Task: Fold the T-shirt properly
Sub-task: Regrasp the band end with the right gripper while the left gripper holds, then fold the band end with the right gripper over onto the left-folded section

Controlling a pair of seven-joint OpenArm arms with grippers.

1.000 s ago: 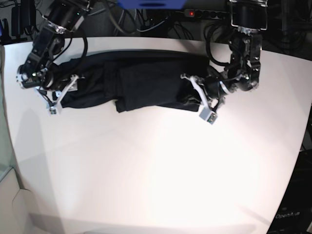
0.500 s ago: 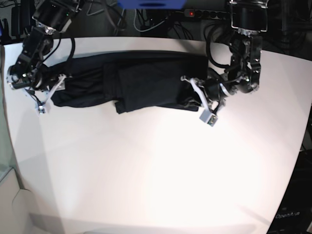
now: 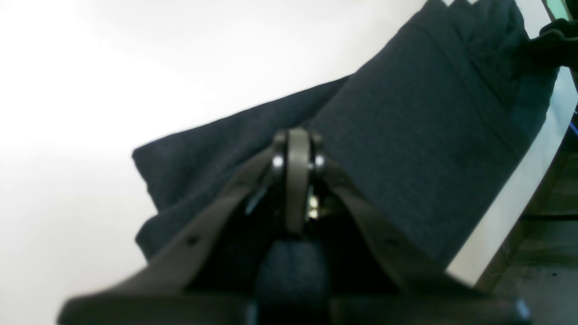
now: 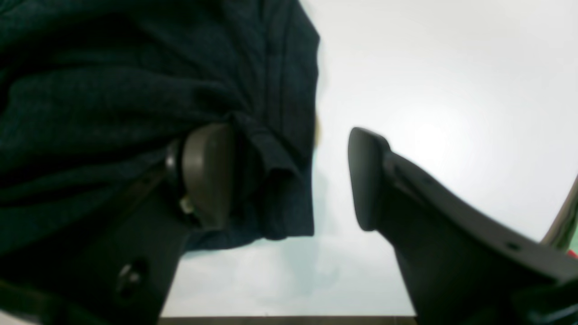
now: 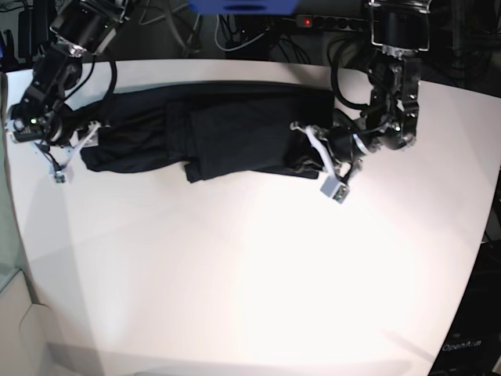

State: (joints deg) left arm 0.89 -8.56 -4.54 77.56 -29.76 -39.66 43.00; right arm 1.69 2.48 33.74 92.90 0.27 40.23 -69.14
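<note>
The black T-shirt (image 5: 235,129) lies as a long folded band across the far side of the white table (image 5: 250,274). At its right end, my left gripper (image 5: 307,145) is shut on the T-shirt. The left wrist view shows the fingertips (image 3: 291,158) pressed together, dark knit (image 3: 429,135) spread beyond them and some bunched between the finger bases. My right gripper (image 5: 74,153) stands open at the cloth's left end. In the right wrist view one finger (image 4: 207,176) rests against the fabric (image 4: 113,67) and the other finger (image 4: 370,180) is over bare table.
Behind the table's far edge run cables and a power strip (image 5: 321,21) with a red light. A blue object (image 5: 243,6) sits at the top centre. The table's curved right edge (image 5: 489,235) drops to dark floor.
My right gripper has moved left in the base view, and the T-shirt's left end now reaches further left. The left arm has barely shifted.
</note>
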